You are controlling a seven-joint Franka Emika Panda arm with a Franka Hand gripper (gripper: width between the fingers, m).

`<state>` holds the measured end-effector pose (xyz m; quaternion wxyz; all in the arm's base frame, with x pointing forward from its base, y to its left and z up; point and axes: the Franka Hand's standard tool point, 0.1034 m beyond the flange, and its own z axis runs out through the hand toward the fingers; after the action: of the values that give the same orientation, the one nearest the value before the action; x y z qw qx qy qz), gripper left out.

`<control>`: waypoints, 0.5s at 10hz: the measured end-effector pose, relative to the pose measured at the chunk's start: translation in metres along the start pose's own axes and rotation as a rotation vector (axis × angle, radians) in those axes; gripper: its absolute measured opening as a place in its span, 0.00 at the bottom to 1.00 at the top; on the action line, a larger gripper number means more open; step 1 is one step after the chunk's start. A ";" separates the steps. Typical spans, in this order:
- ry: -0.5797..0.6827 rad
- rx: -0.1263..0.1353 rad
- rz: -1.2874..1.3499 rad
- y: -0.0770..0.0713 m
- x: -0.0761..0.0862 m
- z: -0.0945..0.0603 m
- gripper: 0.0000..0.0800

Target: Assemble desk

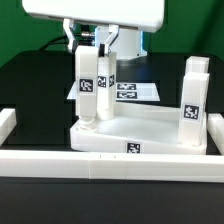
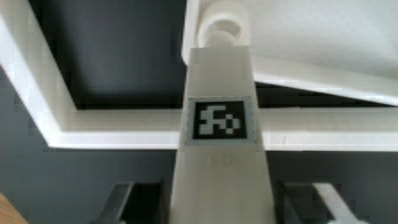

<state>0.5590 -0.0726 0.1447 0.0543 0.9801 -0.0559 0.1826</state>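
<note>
The desk's white tabletop point(image 1: 150, 130) lies flat in the middle, with a tag on its front edge. A white leg point(image 1: 87, 88) with a tag stands upright on its corner at the exterior view's left. My gripper point(image 1: 93, 45) comes down from above and is shut on this leg's upper part. A second leg point(image 1: 107, 75) stands just behind it, and another leg point(image 1: 190, 102) stands at the tabletop's right end. In the wrist view the held leg point(image 2: 217, 120) runs between my dark fingers point(image 2: 134, 200), and its far tip meets the tabletop point(image 2: 311, 60) at a rounded corner.
Long white border rails fence the work area at the front point(image 1: 100, 163), the exterior view's left point(image 1: 6, 125) and right point(image 1: 214, 135). The marker board point(image 1: 138, 92) lies flat behind the tabletop. The table point(image 1: 40, 85) is black. A rail point(image 2: 71, 125) also shows in the wrist view.
</note>
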 end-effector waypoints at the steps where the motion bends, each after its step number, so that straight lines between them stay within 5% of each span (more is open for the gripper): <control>1: 0.010 -0.003 0.000 0.001 -0.001 0.000 0.36; 5: 0.112 -0.029 -0.016 0.000 0.003 -0.002 0.36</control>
<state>0.5609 -0.0723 0.1474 0.0729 0.9679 -0.0476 0.2358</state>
